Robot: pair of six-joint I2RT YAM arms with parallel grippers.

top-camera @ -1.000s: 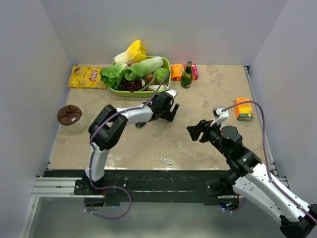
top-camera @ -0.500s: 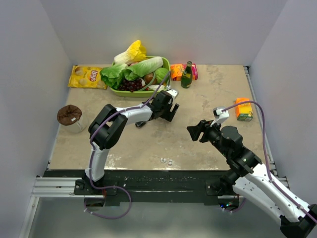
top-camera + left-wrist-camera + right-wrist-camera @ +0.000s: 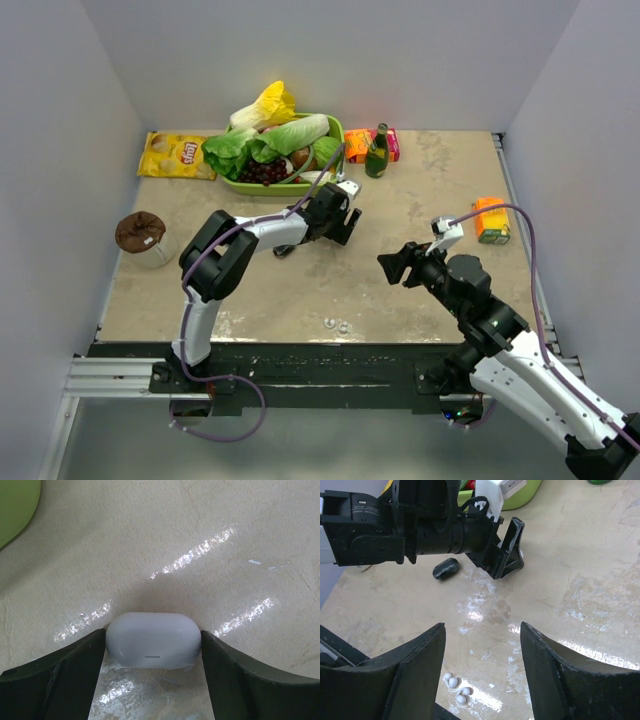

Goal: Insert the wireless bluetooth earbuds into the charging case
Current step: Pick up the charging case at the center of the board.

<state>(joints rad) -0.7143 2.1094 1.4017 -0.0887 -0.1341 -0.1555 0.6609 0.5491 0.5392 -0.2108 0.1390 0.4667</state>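
A white oval charging case [image 3: 152, 639] rests on the table, lid closed, between the fingers of my left gripper [image 3: 153, 641]. Both dark fingers [image 3: 75, 670] press against its ends. In the top view that gripper [image 3: 345, 225] sits low at mid-table, hiding the case. A small black case [image 3: 445, 569] lies beside the left arm. Two whitish earbuds [image 3: 455, 689] lie near the table's front edge [image 3: 335, 325]. My right gripper [image 3: 482, 630] hangs open above the table with nothing in it, right of centre [image 3: 395, 265].
A green basket [image 3: 335, 128] of lettuce and grapes stands at the back. A chip bag [image 3: 175, 155], a green bottle [image 3: 377, 150] and an orange packet [image 3: 357, 146] lie near it. An orange carton [image 3: 491, 221] is on the right, a whitish bin with a brown liner on the left.
My left gripper's fingers have drawn in around the white case. Neither arm has shifted visibly.
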